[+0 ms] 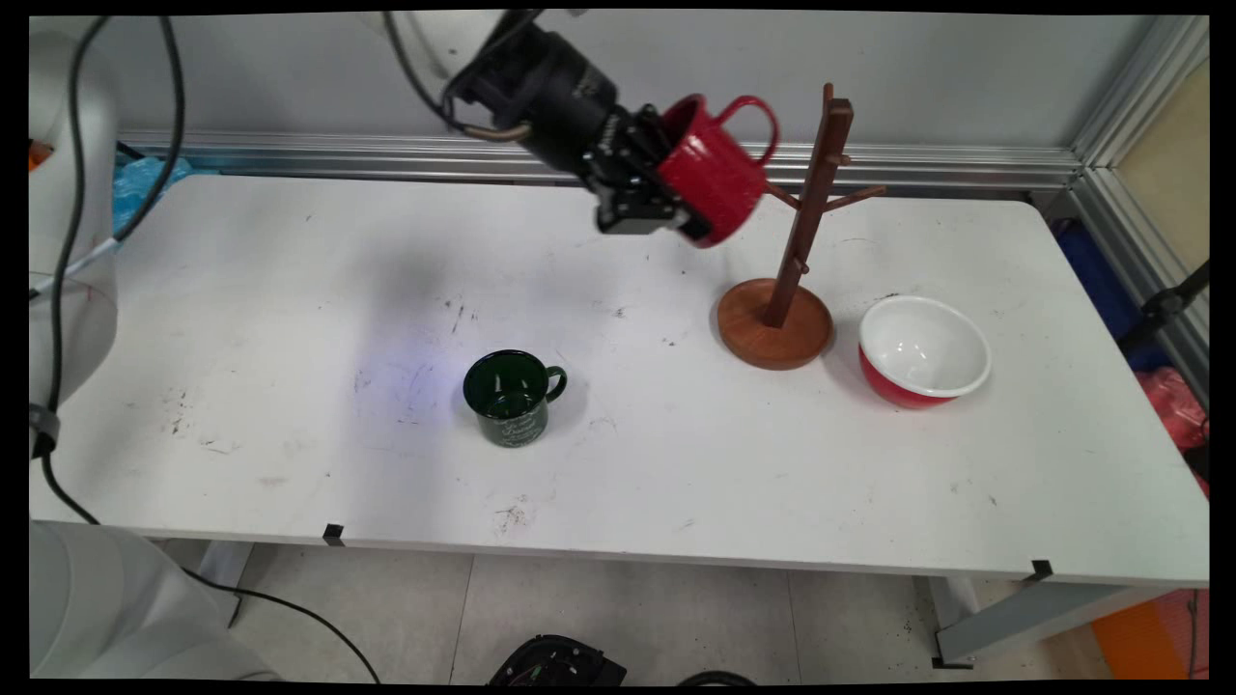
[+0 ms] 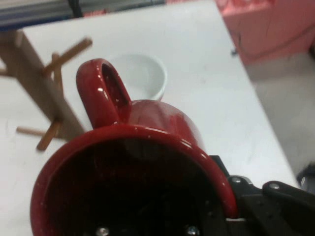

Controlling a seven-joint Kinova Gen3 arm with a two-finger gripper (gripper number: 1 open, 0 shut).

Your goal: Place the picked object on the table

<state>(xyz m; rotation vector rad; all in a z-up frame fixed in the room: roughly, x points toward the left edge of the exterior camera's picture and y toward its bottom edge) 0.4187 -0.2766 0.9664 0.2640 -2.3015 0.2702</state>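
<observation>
My gripper [image 1: 676, 198] is shut on a red mug [image 1: 710, 179], held in the air on its side with the handle up and the bottom pointing right. The mug hangs just left of a brown wooden mug tree [image 1: 806, 222], its handle close to the top of the post. In the hand view the red mug [image 2: 142, 162] fills the lower frame, mouth toward the camera, one finger inside the rim. The mug tree's pegs [image 2: 54, 88] show at the left. A dark green mug [image 1: 512, 396] stands upright on the table, far below and left of the gripper.
A red bowl with a white inside [image 1: 924, 350] sits right of the mug tree's round base [image 1: 774, 326]; the bowl [image 2: 142, 76] also appears behind the mug's handle. The white table [image 1: 241, 319] ends at a metal rail along the wall. Black cables hang at the left.
</observation>
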